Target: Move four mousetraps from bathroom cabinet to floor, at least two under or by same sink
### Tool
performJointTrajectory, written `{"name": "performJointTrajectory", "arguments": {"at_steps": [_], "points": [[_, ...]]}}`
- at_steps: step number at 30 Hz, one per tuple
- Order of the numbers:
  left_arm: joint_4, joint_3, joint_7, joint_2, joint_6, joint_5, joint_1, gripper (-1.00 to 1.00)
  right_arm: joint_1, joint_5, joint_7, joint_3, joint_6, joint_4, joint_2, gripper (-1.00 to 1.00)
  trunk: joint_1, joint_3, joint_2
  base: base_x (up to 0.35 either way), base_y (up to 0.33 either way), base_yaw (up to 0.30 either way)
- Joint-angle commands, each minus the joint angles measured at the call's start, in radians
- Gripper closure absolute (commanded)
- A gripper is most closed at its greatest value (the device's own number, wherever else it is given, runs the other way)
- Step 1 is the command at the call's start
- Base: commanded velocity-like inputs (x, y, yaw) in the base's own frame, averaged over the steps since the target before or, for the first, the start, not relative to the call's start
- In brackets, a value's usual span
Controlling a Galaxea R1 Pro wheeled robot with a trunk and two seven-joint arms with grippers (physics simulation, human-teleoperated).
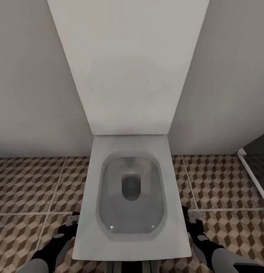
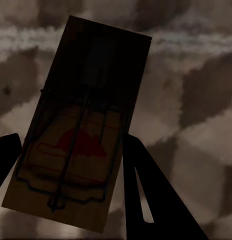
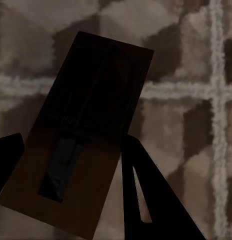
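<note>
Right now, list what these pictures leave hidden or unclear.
- Head view: both arms run off the bottom edge; the toilet covers the floor under it.
- Left wrist view: the mousetrap in the left pincer hides the tiles behind it.
- Right wrist view: the second mousetrap in the right pincer is too dark to read its wires.
</note>
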Motion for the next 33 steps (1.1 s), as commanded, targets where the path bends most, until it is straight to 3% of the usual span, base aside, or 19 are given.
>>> {"name": "performJointTrajectory", "arguments": {"at_steps": [1,5,19,27,33], "points": [[0.0,0.005,-0.002,-0.001,0.0,-0.01,0.0,1.0,-0.001,0.009,-0.007,-0.001,-0.002,0.001,0.0,1.0,0.0,-0.005,0.0,0.0,0.0,0.0],[0.0,0.006,-0.002,0.0,-0.001,-0.01,0.0,1.0,-0.001,0.009,-0.007,-0.001,-0.002,0.001,0.0,1.0,0.002,-0.02,-0.001,0.0,0.0,0.0],[-0.001,0.006,-0.002,0.001,-0.001,-0.01,0.0,1.0,0.0,0.009,-0.007,-0.001,-0.002,0.001,0.0,1.0,0.002,-0.02,-0.001,0.0,0.0,0.0],[-0.002,0.006,-0.002,0.002,-0.002,-0.01,0.0,1.0,0.0,0.009,-0.007,-0.001,-0.002,0.001,0.0,1.0,0.006,-0.051,-0.003,0.0,0.0,0.0],[-0.004,0.006,-0.002,0.002,-0.002,-0.01,0.0,1.0,0.0,0.009,-0.007,-0.001,-0.002,0.001,0.0,1.0,0.006,-0.051,-0.003,0.0,0.0,0.0]]}}
